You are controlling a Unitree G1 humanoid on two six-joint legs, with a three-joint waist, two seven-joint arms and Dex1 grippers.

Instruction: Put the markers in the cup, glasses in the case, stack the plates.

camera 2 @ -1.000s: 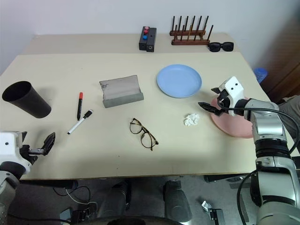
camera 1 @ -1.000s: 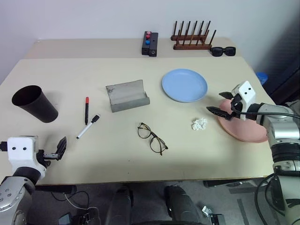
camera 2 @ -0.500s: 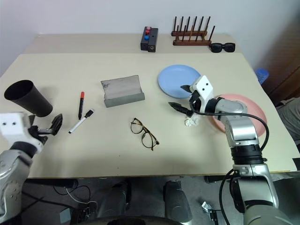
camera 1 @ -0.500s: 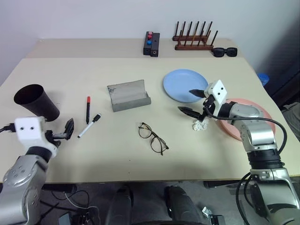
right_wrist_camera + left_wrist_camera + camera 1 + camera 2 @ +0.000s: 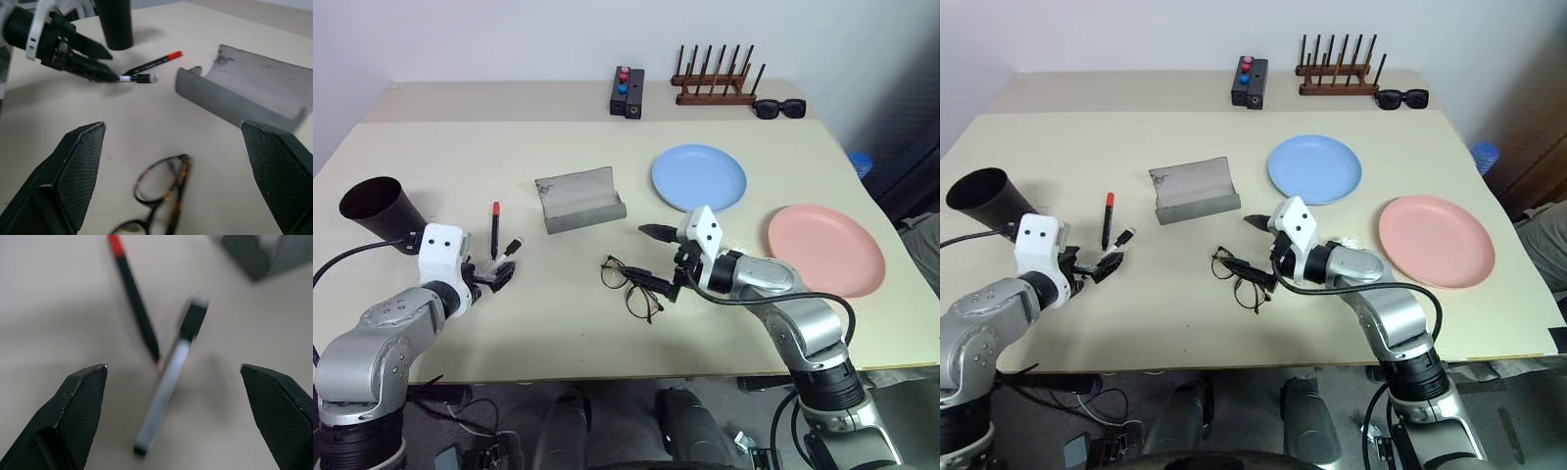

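Two markers toward the table's [image 5: 607, 333] left side: white-bodied marker [image 5: 168, 382] with black cap lying slantwise, red-capped black marker [image 5: 494, 228] just beside it, its near end almost touching the white one's middle in the left wrist view. Left gripper [image 5: 501, 278] spread wide, its fingers to either side of the white marker, not closed on it. Black cup [image 5: 375, 209] standing upright near the left edge, mouth up. Grey case [image 5: 579, 198] open near the table's middle; in the right wrist view its hinged shell seen end-on as a shallow trough, with a scuffed patch on the raised lid. Glasses [image 5: 1239, 279] lying in front of the case, toward the near edge, right gripper [image 5: 653, 259] spread wide just at them, lower finger over the frame; mottled brown rims plain from the right wrist view, dark from the head views. Light blue plate [image 5: 699, 177] beyond the right arm, salmon pink plate [image 5: 825, 248] near the right edge, well apart, unstacked. Along the far edge: black box with red and blue buttons [image 5: 626, 92], wooden peg rack [image 5: 717, 78], black sunglasses [image 5: 778, 108].
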